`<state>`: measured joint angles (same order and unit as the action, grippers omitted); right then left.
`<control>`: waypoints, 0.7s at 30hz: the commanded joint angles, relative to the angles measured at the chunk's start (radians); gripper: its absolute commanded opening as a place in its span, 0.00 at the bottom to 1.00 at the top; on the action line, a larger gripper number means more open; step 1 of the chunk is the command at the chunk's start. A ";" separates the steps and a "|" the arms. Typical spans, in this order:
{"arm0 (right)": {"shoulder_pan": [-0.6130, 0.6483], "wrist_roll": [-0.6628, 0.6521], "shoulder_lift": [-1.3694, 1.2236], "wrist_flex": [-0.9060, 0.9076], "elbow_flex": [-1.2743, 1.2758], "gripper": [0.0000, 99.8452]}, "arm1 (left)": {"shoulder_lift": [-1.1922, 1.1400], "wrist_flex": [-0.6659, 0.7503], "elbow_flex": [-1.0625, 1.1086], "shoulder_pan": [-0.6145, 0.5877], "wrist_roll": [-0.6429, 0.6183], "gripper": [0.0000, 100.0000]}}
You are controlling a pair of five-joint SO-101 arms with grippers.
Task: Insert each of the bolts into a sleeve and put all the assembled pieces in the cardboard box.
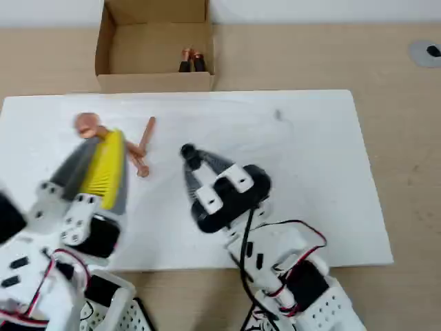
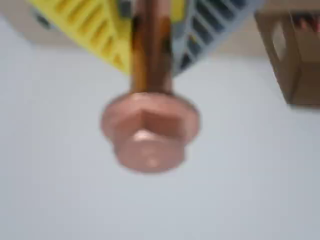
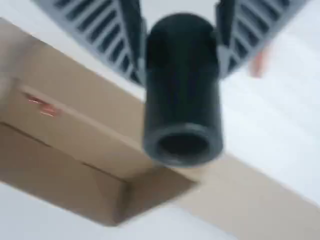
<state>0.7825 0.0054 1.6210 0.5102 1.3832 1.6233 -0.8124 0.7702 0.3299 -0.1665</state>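
Closest to my left wrist lens is the flanged head of a copper bolt [image 2: 150,127]. Its shank is clamped between the yellow and grey fingers [image 2: 95,25] of the left gripper [image 2: 152,45]. The right gripper [image 3: 180,45] is clenched on a black sleeve [image 3: 182,100], with the open bore facing out past the tips. Both are held over the white mat [image 1: 296,172], well apart from each other.

My worry is the mating. The bolt's head sticks out from the fingers, and I can see a free shank end to feed into the bore. Bringing the two together as they sit would, I think, butt the shank end against the sleeve mouth and lever one part out of its grip. Any slight tilt between shank and bore would jam too.

A second bolt [image 1: 143,148] lies loose on the mat just beside the left gripper, between the two arms, so a low sweep could knock it away. The cardboard box [image 1: 155,81] stands on the bench [image 1: 400,138] at the mat's far edge, with assembled pieces [image 1: 192,61] already inside. Its near wall stands in the way of any drop-off.
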 commanded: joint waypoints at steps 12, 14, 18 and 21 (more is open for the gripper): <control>0.094 -0.006 0.024 -0.037 0.005 0.01 | -0.010 0.029 0.077 0.066 0.049 0.01; 0.093 -0.006 0.024 -0.035 0.002 0.01 | -0.010 0.023 0.077 0.084 0.052 0.01; 0.091 -0.005 0.030 -0.035 0.002 0.01 | -0.010 0.020 0.077 0.089 0.046 0.01; 0.090 -0.005 0.030 -0.035 0.002 0.01 | -0.012 0.023 0.091 0.089 0.052 0.01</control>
<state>0.8608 0.0084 1.6303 0.5025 1.3909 1.6218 -0.8124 0.8531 0.4066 -0.1204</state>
